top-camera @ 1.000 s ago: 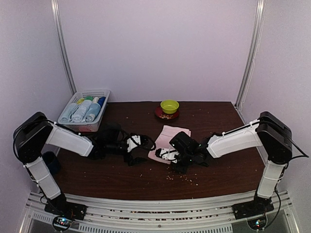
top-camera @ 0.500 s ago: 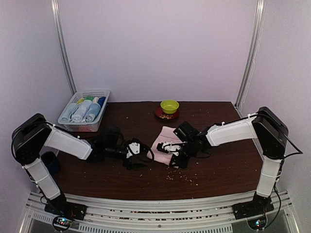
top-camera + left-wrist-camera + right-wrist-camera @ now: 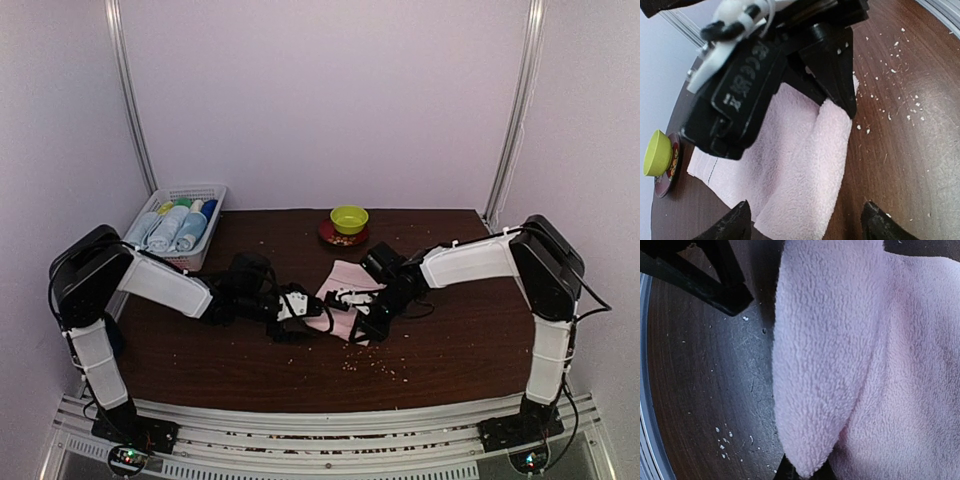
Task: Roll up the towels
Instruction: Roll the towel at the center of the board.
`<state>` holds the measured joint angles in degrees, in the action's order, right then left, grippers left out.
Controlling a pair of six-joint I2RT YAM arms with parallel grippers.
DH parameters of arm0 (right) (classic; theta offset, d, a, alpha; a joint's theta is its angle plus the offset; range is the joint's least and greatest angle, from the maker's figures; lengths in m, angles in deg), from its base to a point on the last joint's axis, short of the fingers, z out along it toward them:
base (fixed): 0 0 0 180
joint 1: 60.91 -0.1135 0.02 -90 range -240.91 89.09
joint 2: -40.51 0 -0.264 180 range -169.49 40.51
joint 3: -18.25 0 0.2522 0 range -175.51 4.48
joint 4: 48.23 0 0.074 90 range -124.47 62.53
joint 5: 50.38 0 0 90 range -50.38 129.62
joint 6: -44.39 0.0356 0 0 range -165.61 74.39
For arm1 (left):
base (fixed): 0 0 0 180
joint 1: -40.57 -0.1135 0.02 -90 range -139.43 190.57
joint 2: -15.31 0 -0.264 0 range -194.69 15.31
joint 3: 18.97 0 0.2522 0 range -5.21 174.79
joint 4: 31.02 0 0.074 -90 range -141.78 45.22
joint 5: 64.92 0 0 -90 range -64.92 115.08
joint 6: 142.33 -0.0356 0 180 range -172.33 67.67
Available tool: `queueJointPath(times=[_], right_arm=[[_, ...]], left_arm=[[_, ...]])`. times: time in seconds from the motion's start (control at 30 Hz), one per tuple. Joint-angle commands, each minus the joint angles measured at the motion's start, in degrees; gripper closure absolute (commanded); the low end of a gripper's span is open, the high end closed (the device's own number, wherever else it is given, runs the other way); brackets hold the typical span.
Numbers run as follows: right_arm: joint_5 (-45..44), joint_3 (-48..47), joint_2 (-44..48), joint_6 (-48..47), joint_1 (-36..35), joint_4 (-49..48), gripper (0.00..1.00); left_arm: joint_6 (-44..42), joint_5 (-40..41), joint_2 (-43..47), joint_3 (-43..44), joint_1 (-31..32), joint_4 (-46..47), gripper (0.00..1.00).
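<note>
Fingers of the right gripper (image 3: 366,322) pinch the folded near edge of the pink towel (image 3: 345,278), mid-table. The left gripper (image 3: 807,227), fingers spread, faces the fold's free end. The fold's long axis runs straight toward it, between its tips. The dark wood table (image 3: 470,340) is crumb-strewn, with a bowl (image 3: 349,218) behind and a basket (image 3: 190,188) well apart at left.

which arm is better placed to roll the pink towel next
Right: the right gripper is shut on the turned-over edge of the pink towel and could likely roll it on. The left gripper is open, holding nothing.
</note>
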<state>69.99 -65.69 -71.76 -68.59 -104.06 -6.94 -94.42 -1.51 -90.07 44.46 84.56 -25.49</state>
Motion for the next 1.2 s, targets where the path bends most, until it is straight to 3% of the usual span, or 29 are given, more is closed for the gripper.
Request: queueJointPath(times=[0.0,0.33,0.53,0.67,0.8,1.0,1.17], right_arm=[[-0.7,3.1,-5.2,-1.5,0.5,12.4,1.00],[1.4,2.1,-5.5,-3.1,3.0,14.7,1.00],[1.4,1.9,-6.2,-3.1,3.6,15.4,1.00],[1.2,1.8,-6.5,-3.0,3.8,15.6,1.00],[1.1,1.7,-6.8,-3.0,3.9,15.7,1.00],[0.6,1.6,-7.4,-2.5,3.9,15.5,1.00],[0.5,1.7,-7.7,-2.3,3.9,15.4,1.00]], left_arm=[[-3.6,0.9,-3.3,3.7,0.3,-3.2,0.26],[-6.3,2.6,-6.2,7.9,0.3,-8.5,0.32],[-7.5,0.8,-6.7,9.5,0.3,-11.5,0.43],[-6.8,2.4,-4.8,6.9,1.3,-8.1,0.40],[-6.2,4.6,-1.3,1.8,1.6,1.1,0.29],[-6.8,7.5,1.9,-4.3,2.1,10.9,0.28],[-7.6,7.8,0.6,-3.1,2.8,9.8,0.29]])
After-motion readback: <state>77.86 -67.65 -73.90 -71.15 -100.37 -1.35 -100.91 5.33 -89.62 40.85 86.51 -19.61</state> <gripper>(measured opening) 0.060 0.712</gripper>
